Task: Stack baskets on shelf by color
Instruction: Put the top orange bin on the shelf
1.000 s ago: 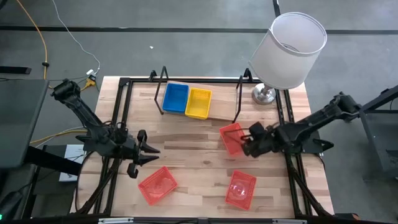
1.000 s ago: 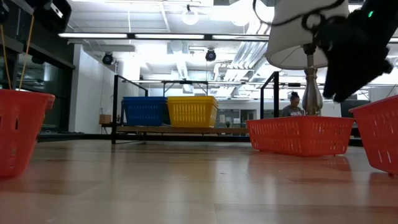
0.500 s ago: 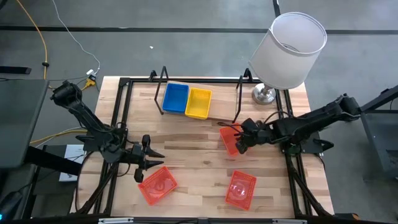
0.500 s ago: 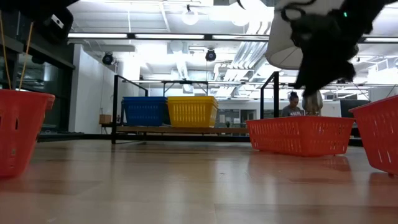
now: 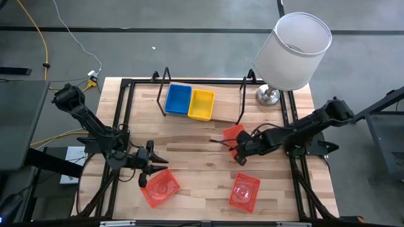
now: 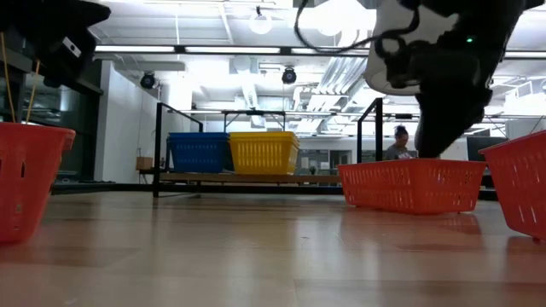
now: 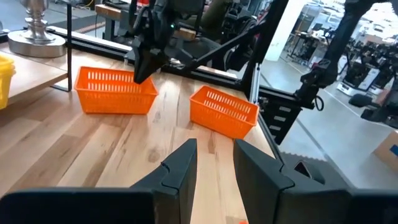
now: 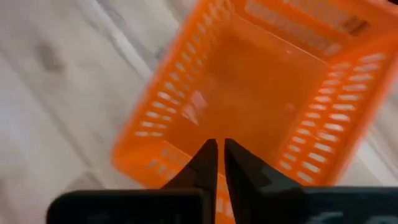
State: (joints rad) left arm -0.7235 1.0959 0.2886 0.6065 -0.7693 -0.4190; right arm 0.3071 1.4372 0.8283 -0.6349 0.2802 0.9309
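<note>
Blue basket stack [image 5: 178, 99] and yellow basket stack [image 5: 202, 103] on shelf [image 5: 224, 112]; three orange-red baskets on counter [image 5: 196, 157], unstacked; right gripper [image 5: 238, 151] jaws nearly closed at nearest basket's rim [image 5: 235, 134], grip unconfirmed; left gripper [image 5: 150, 169] jaws part-open, empty, beside another [image 5: 160, 188]; third [image 5: 245, 191] untouched.

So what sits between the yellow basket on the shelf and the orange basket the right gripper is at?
Only bare shelf board and tabletop, in the high view, between the yellow basket and the orange basket.
</note>
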